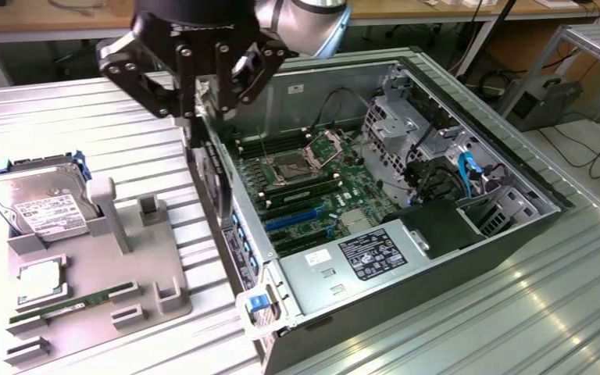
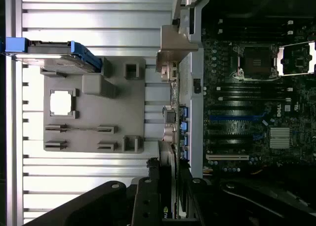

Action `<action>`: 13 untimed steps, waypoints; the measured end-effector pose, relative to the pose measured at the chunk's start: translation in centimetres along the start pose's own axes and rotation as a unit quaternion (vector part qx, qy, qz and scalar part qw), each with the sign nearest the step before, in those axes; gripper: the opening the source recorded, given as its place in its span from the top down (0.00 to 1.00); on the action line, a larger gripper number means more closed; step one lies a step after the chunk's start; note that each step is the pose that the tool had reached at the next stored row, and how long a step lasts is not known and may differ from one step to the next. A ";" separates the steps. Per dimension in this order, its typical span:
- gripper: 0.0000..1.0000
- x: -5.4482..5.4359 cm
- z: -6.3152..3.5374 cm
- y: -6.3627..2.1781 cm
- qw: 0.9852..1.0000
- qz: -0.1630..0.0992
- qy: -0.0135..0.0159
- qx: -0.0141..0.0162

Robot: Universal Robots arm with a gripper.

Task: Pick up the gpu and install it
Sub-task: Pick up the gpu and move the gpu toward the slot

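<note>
The gpu (image 1: 213, 181) hangs on edge, a thin dark card seen edge-on, with my gripper (image 1: 215, 105) shut on its upper part. It hovers over the open computer case's wall (image 1: 240, 234) on the exterior view's left, just above the rim. In the wrist view the gpu (image 2: 171, 152) runs as a narrow strip out from between the black fingers (image 2: 148, 203), and its silver end bracket (image 2: 174, 45) shows at the far end. The motherboard (image 1: 321, 183) lies inside the case, its blue expansion slot (image 1: 294, 219) empty.
A grey holder block (image 1: 123, 258) stands on the slatted table at the exterior view's left. It carries a hard drive (image 1: 40, 205), a processor (image 1: 41, 283) and a memory stick (image 1: 71, 306). A drive cage and cables (image 1: 456, 176) fill the case's far side.
</note>
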State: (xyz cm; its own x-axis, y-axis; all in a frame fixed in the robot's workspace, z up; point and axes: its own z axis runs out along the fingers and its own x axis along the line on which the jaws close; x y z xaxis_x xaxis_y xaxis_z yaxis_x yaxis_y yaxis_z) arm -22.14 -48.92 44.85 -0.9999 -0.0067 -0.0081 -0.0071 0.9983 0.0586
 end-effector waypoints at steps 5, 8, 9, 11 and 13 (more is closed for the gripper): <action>0.74 -2.7 0.10 0.00 1.000 0.000 0.001 0.000; 0.74 -4.4 0.53 0.11 1.000 0.000 0.001 0.000; 0.74 -4.8 0.71 0.16 1.000 0.000 0.001 0.000; 0.74 -5.7 1.09 0.34 1.000 0.000 0.001 0.000; 0.74 -6.6 1.48 0.61 1.000 0.000 0.002 0.001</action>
State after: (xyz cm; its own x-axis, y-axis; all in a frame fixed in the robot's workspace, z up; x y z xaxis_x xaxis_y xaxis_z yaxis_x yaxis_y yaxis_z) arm -15.51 -48.19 43.47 -1.0000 -0.0067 -0.0047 -0.0069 0.9983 0.0576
